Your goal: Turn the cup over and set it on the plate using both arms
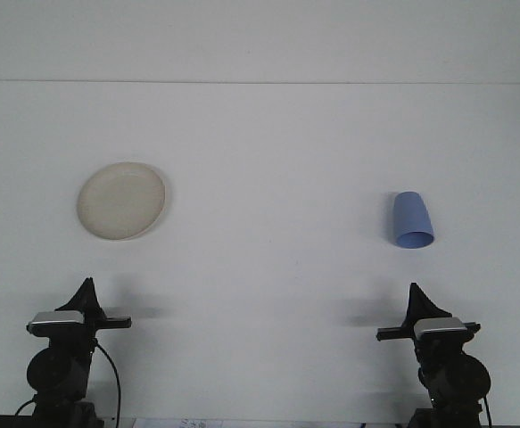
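The blue cup (412, 221) sits on the white table (268, 160) at about three o'clock from the middle, on its side as far as I can judge, its wider end toward me. The right gripper (416, 303) waits near the table's front edge, and the cup lies at roughly twelve o'clock from it, near but apart. That arm is plainly the closer one. The cream plate (121, 201) rests well apart at nine o'clock, at about one o'clock from the left gripper (87, 297). Both grippers hold nothing; whether their fingers are spread or closed, I cannot tell from here. Nothing has been grasped yet.
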Robot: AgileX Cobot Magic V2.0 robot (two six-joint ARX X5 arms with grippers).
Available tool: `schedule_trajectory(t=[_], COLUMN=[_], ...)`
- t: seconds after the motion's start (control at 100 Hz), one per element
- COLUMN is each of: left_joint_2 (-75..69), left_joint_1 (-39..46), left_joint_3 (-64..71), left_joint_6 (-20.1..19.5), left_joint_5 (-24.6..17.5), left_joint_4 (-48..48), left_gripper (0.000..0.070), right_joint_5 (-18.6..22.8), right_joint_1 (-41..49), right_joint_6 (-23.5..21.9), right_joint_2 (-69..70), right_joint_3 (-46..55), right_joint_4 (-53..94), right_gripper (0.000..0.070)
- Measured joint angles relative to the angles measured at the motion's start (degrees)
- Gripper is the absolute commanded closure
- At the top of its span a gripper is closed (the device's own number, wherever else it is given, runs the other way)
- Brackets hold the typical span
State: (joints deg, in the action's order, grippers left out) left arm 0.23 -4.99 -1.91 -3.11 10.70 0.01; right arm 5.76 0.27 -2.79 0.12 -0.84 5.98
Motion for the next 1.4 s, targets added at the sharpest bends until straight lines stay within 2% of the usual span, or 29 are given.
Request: schedule_trajectory(t=[0.86, 0.97, 1.11, 1.31, 1.36, 1.4], left_joint_2=[0.0, 0.0, 0.0, 0.0, 0.0, 0.0], left_joint_1=[0.0, 0.0, 0.0, 0.0, 0.0, 0.0], left_joint_3=[0.0, 0.0, 0.0, 0.0, 0.0, 0.0], left_joint_6=[0.0, 0.0, 0.0, 0.0, 0.0, 0.0], left_joint_5=[0.0, 0.0, 0.0, 0.0, 0.0, 0.0], left_joint_4=[0.0, 0.0, 0.0, 0.0, 0.0, 0.0], left_gripper=[0.0685, 0.0685, 0.0685, 0.0685, 0.0685, 0.0685], right_joint_5=[0.7, 1.6, 1.8, 0.7, -0.9, -1.7], right_joint_1=[0.0, 0.0, 0.0, 0.0, 0.0, 0.0], right_joint_6=[-0.6, -4.0, -11.5, -19.8, -20.7, -20.9], right_joint_2=[0.0, 0.0, 0.0, 0.1, 0.7, 1.6], right_joint_3=[0.0, 0.0, 0.0, -1.4, -3.4, -5.7], right_joint_4=[-0.1, -1.0, -1.6, -2.7, -1.5, -0.6], right_gripper=[0.0694, 0.0694, 0.0694, 0.0695, 0.0644, 0.0525])
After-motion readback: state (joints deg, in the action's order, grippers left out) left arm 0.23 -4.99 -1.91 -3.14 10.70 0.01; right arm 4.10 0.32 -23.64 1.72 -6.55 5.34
